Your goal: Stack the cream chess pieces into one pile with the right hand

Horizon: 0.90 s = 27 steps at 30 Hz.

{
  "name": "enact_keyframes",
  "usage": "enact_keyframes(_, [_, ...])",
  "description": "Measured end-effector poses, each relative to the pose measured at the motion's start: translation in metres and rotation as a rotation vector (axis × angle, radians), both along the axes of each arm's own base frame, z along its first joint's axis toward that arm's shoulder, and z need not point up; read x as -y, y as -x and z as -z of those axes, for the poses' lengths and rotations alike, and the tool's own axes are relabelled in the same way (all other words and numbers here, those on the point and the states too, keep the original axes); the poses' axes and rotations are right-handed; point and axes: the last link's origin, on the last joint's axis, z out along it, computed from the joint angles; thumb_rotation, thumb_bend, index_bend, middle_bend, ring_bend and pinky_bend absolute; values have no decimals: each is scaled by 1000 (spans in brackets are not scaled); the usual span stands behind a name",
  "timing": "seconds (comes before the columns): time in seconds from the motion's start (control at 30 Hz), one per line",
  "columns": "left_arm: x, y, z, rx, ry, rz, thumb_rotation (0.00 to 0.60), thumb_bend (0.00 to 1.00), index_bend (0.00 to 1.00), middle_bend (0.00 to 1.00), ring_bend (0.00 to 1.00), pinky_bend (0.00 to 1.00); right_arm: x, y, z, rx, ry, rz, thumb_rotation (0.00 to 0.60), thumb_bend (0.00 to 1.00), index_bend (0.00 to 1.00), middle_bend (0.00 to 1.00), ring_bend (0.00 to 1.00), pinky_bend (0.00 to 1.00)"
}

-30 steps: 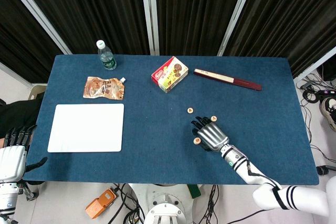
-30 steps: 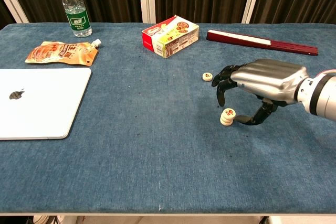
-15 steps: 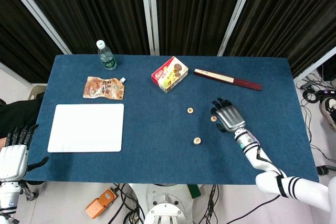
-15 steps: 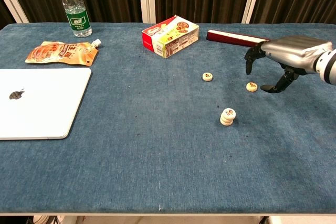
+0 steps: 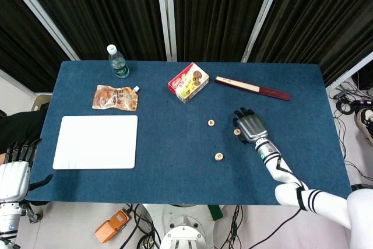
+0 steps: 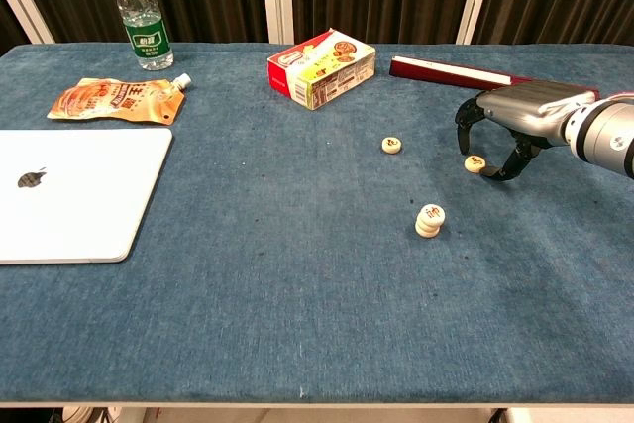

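Observation:
A short stack of cream chess pieces (image 6: 429, 221) stands on the blue table; the head view shows this stack (image 5: 219, 156) too. One loose cream piece (image 6: 392, 145) (image 5: 211, 123) lies further back to the left. Another loose piece (image 6: 475, 163) (image 5: 237, 132) lies to the right. My right hand (image 6: 510, 121) (image 5: 249, 126) arches over that right piece, fingers on its far-left side and thumb on its near-right side, and the thumb tip touches it. My left hand (image 5: 14, 170) hangs off the table's left edge with fingers spread and nothing in it.
A white laptop (image 6: 69, 190) lies at the left. Along the back are a water bottle (image 6: 139, 12), an orange snack pouch (image 6: 119, 101), a biscuit box (image 6: 322, 68) and a dark red folding fan (image 6: 490, 78) just behind my right hand.
My right hand left the stack, moved right and back to the loose right piece, and has come down around it. The stack and the other piece have not moved.

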Motion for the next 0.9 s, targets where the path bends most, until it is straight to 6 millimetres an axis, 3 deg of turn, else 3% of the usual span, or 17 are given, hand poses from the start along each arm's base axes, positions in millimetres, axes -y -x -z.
enact_keyframes(0.57, [-1, 0, -1, -4, 0, -1, 600, 0, 120, 119, 99, 12, 0, -1, 2, 4, 0, -13, 600, 506, 581, 229, 173, 214])
enact_keyframes(0.9, [1, 1, -1, 2, -1, -2, 600, 0, 120, 119, 98, 12, -25, -28, -21, 75, -45, -116, 600, 507, 582, 230, 173, 214])
